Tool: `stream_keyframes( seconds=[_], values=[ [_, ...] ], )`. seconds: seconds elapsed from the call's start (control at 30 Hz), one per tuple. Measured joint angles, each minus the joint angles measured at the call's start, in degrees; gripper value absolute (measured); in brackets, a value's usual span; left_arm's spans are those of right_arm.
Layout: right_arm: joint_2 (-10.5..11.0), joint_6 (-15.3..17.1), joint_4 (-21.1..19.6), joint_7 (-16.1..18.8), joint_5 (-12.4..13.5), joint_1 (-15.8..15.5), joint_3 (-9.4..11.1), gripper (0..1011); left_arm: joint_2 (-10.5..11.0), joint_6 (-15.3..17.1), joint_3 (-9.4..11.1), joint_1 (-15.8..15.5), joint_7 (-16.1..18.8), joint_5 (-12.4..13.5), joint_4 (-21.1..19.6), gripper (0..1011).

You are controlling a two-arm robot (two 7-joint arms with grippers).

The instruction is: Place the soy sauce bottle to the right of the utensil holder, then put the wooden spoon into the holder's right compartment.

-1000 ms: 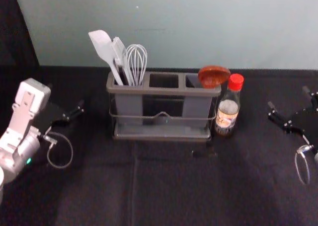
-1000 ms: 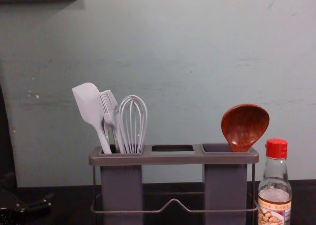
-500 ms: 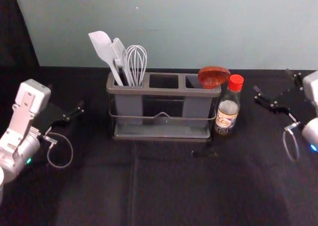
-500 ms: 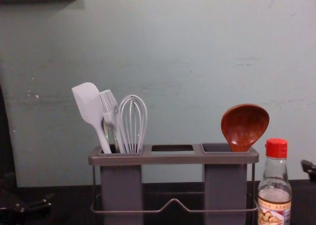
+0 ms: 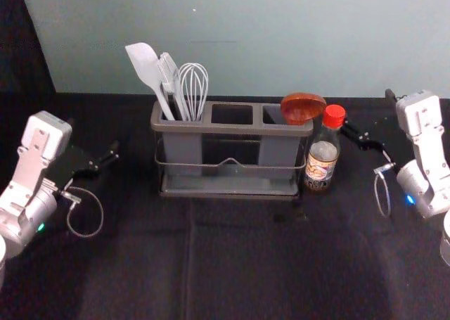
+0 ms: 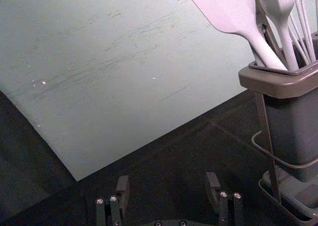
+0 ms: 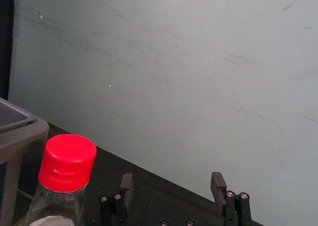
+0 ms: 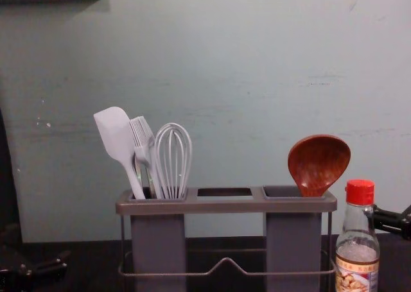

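Across the black-covered table (image 5: 232, 264), the right arm (image 5: 423, 151) has been brought inward from the right edge since the earlier frames, so more of it is seen in the head view and the gap to the bottle has been narrowed. It is angled forward and toward the holder, with the right gripper (image 5: 367, 110) held at the far right of the bottle, around neck level in the chest view. Its fingers are spread wide, nothing gripped; in the right wrist view the right gripper (image 7: 172, 181) is seen with the bottle off to one side, outside the finger gap. One fingertip is placed very near the bottle neck; contact cannot be told. The left arm (image 5: 39, 169) is parked at left, unchanged, its left gripper (image 5: 93, 138) wide open, nothing held, well apart from the holder. The utensil holder (image 5: 232, 130) is unmoved, set upright in the middle. The soy sauce bottle (image 5: 321, 158), red-capped, is stood upright just beside the holder's right end, same spot as before. The wooden spoon (image 5: 302, 107) is seated in the right compartment, bowl up and tilted right, near the bottle cap and left of the right gripper. The left compartment is occupied by the white spatula (image 8: 115, 135), whisk (image 8: 173, 157) and basting brush (image 8: 143, 138).
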Motion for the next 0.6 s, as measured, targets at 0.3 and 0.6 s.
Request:
stream_keyframes(
  seconds=[0.3, 0.6],
  values=[
    [0.03, 0.77, -0.25, -0.46, -0.74, 0.1, -0.02, 1003, 0.0, 0.0, 0.0, 0.0, 0.0, 0.0, 0.0, 1005],
    [-0.02, 0.7, -0.29, -0.51, -0.86, 0.05, 0.03, 1003, 0.0, 0.0, 0.0, 0.0, 0.0, 0.0, 0.0, 1005]
  ],
)
